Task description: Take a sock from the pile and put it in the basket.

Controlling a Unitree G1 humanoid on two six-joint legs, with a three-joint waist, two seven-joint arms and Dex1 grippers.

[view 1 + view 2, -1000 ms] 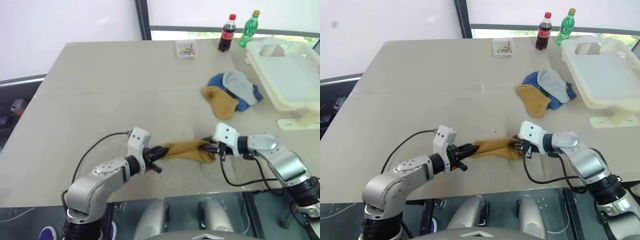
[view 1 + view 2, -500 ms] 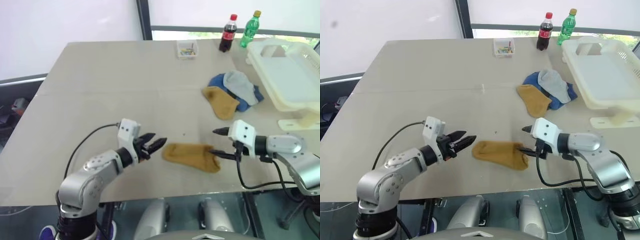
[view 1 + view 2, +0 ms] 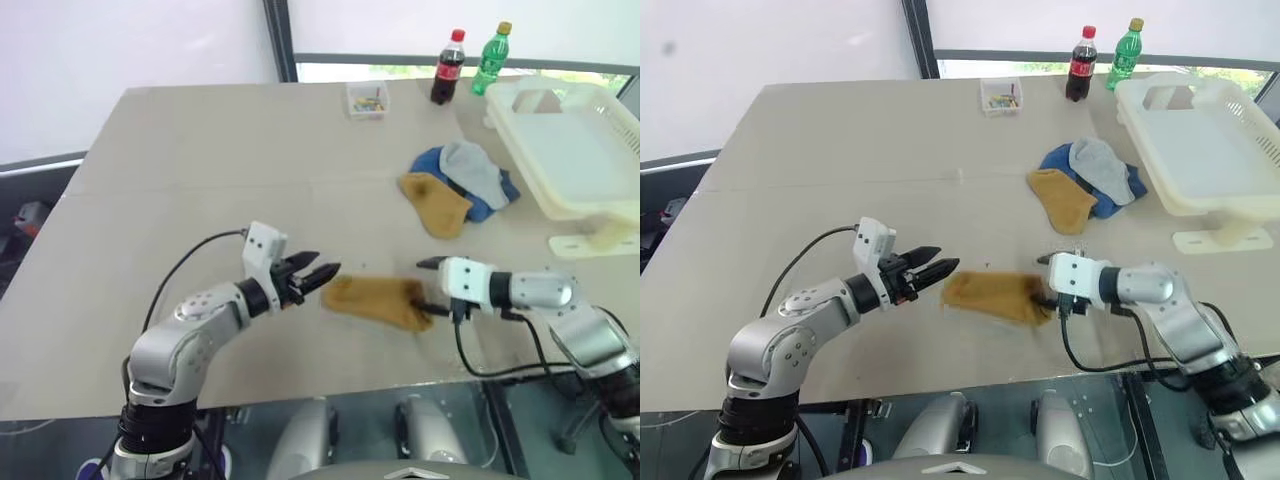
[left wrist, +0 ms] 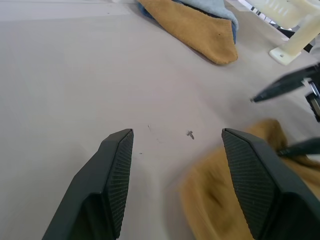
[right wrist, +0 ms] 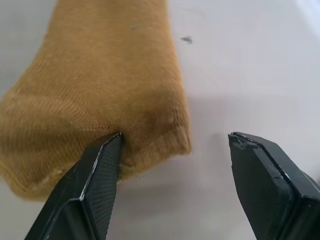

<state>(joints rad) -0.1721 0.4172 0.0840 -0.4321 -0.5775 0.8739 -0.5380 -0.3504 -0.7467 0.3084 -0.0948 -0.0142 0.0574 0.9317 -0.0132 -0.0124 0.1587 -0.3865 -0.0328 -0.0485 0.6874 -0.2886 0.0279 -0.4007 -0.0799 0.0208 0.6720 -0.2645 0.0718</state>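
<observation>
The yellow sock lies flat on the worktop, far from the basket. Both tools are spread wide and hold nothing: the right tool at one end, the left tool beside the other. Pinch deep into the cloth, then lift.

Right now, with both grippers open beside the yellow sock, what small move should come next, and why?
Probably close the right gripper on the mustard sock: its cuff already lies between the open fingers, and the sock lies flat on the table, far from the basket.
</observation>
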